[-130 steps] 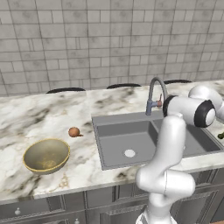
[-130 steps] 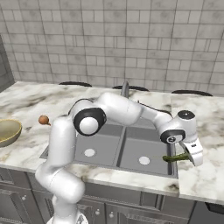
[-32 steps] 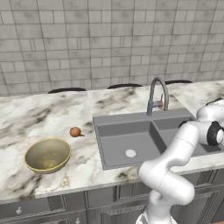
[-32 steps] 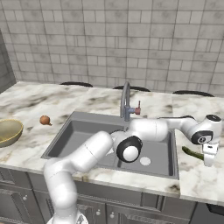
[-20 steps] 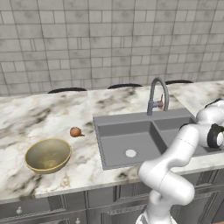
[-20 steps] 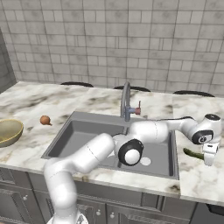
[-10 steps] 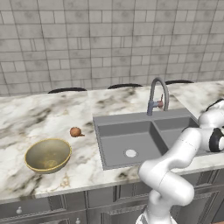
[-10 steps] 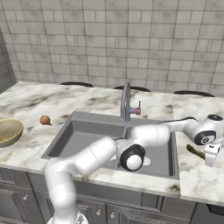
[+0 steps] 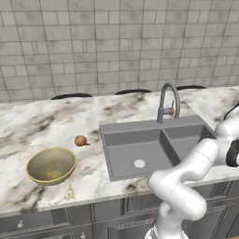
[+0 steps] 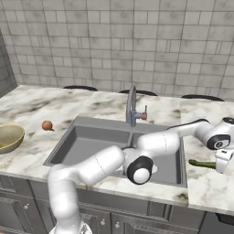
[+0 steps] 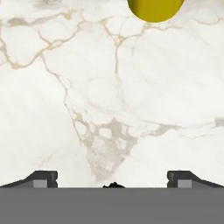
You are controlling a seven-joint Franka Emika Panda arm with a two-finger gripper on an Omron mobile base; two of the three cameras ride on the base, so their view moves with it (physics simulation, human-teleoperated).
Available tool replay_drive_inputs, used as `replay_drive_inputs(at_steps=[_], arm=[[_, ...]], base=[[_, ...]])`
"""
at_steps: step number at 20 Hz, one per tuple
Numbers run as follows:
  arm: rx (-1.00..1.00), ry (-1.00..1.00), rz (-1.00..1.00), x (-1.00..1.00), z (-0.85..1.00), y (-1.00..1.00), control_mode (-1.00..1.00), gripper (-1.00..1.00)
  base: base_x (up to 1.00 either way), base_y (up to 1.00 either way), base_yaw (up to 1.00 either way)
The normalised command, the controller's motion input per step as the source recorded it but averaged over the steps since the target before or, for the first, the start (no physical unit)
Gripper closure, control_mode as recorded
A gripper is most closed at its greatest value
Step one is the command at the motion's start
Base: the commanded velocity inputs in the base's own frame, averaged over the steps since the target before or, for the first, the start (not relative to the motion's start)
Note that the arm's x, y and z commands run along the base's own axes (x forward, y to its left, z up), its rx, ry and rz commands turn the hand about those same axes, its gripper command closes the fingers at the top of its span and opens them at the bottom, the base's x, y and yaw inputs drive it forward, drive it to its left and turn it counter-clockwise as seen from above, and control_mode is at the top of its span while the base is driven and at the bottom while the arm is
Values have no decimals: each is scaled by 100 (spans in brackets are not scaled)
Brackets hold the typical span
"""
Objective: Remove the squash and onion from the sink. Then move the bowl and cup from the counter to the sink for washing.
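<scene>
So in the hand view the gripper is spread wide, with the two dark fingertips sitting far apart at the bottom left and bottom right of the frame and nothing between them but bare marble counter and a small dark tip of something low in the frame. At the top edge, a bit right of centre, there's a yellow rounded shape cut off by the frame, which looks like the cup, though I can't tell for sure from that sliver.

In the right base view the arm curls across the lower middle and reaches to the far right, where the hand hangs over the counter at the right edge. The squash lies on the marble just right of the sink, touching or just beside the hand; I can't tell which.

Further back, the onion sits on the counter left of the sink, centre left in both base views. The bowl is near it, toward the lower left in the left base view, upright and apart from the onion. The faucet stands behind the basins, and a grey tiled wall fills the top.

No brands, labels or writing readable anywhere.
</scene>
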Motion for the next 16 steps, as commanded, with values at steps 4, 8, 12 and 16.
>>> replay_drive_inputs(at_steps=[4, 8, 12, 16], arm=[[1, 0, -4, -16, 31, 0, -100, -100], [0, 0, -3, -23, 26, 0, -100, -100], [-2, 0, 0, -29, 21, 0, -100, -100], [-9, 0, 0, -28, 19, 5, -100, -100]], base=[[0, 0, 0], [0, 0, 0], [0, 0, 0], [0, 0, 0]])
